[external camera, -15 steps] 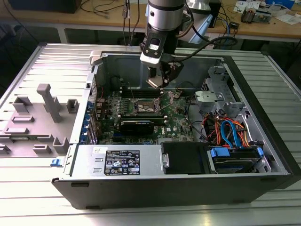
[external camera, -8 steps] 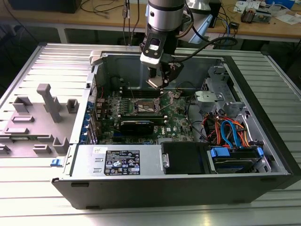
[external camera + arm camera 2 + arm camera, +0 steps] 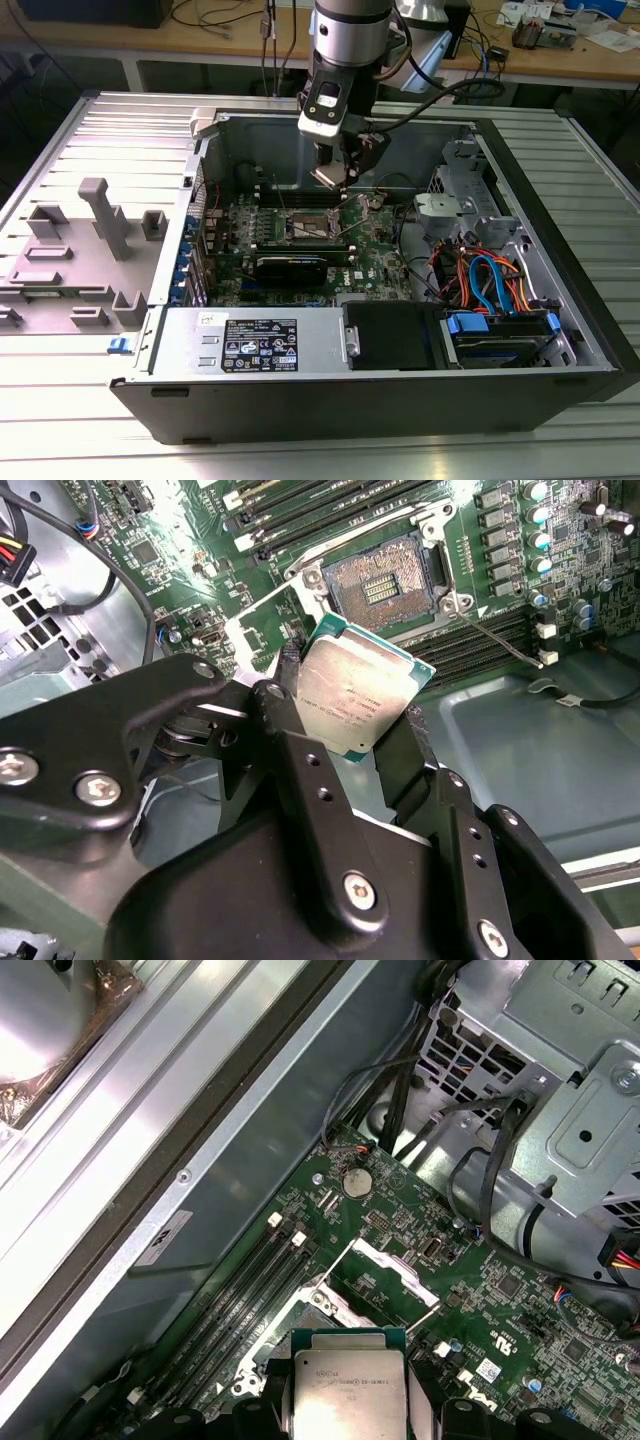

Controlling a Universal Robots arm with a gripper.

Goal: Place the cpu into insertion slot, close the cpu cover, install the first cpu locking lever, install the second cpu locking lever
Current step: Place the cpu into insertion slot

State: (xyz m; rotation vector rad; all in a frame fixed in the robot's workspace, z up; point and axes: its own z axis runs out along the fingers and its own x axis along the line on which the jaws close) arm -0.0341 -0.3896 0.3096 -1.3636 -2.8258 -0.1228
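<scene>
Above the green motherboard inside the open computer case, the jaws pinch the cpu by two opposite edges, its silvery top showing in both wrist views. It hangs clear of the board, near the insertion slot, which lies bare with its contact field exposed. The cpu cover stands swung open beside the slot. A thin locking lever juts out unlatched from the slot's corner. At the exterior view's left, a grey fixture sits on the desk just beside the case.
</scene>
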